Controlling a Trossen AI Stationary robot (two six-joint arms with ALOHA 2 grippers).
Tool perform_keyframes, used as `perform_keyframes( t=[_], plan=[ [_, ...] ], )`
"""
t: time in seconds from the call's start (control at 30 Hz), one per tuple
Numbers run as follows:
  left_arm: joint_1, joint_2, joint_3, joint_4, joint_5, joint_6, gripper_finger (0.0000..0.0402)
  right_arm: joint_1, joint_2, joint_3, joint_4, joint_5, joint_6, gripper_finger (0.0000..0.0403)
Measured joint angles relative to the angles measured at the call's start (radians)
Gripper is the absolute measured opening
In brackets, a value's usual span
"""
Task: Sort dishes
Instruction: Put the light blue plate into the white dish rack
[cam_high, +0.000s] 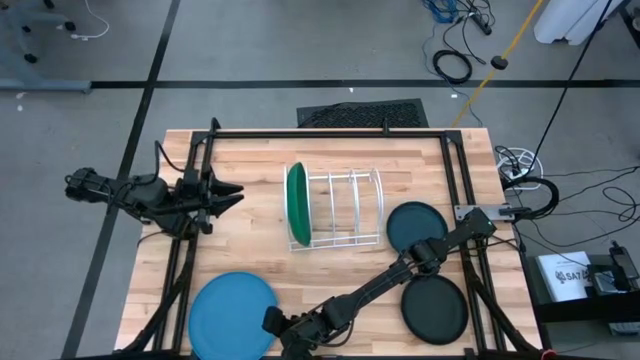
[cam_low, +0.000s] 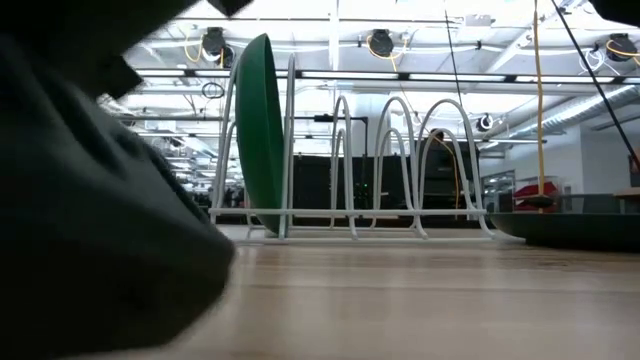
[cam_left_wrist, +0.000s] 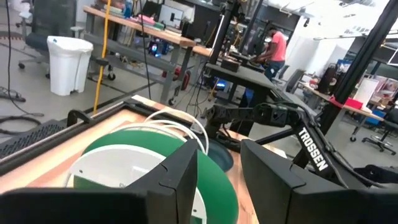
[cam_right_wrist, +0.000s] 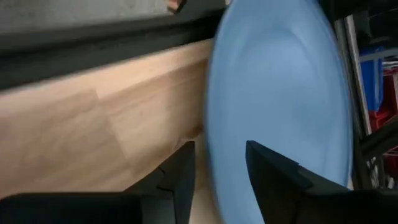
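We are seeing the green plate (cam_high: 296, 203) standing on edge in the end slot of the white wire rack (cam_high: 345, 210), at the rack's end nearest the left arm; in the low view the green plate (cam_low: 260, 135) is leaning slightly against the rack's wires (cam_low: 400, 160). The light blue plate (cam_high: 232, 315) is lying flat on the bench (cam_high: 330, 270) near its front edge, on the left arm's side. The dark teal plate (cam_high: 416, 226) is lying flat just beside the rack on the right arm's side, and the black plate (cam_high: 434, 308) is lying flat in front of it, near the front edge.

The right hand (cam_high: 277, 324) is sitting low at the light blue plate's rim, its arm reaching across the bench between the teal and black plates. In the right wrist view its fingers (cam_right_wrist: 180, 177) are standing spread, with the edge of the light blue plate (cam_right_wrist: 280, 106) between them and not pinched.

The left hand (cam_high: 225, 194) is hovering beside the rack, well apart from the light blue plate and pointing at the green plate. In the left wrist view its fingers (cam_left_wrist: 180, 180) are spread apart and holding nothing, the green plate (cam_left_wrist: 143, 171) lying just beyond them.

A person in a pink shirt (cam_left_wrist: 277, 46) is standing in the room behind.
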Motion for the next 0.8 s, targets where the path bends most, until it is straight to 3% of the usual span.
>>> perform_keyframes(
  t=[0.4,0.6,0.8],
  plan=[
    [0.0,0.045,0.0,0.014,0.0,-0.016,0.0135,0.0,0.023,0.001,0.048,-0.007,-0.025,0.0068],
    [0.0,0.054,0.0,0.014,0.001,-0.017,0.0135,0.0,0.024,0.001,0.044,0.0,-0.02,0.0011],
    [0.0,0.054,0.0,0.014,0.001,-0.018,0.0135,0.001,0.024,0.002,0.022,0.017,0.023,0.0005]
  ],
)
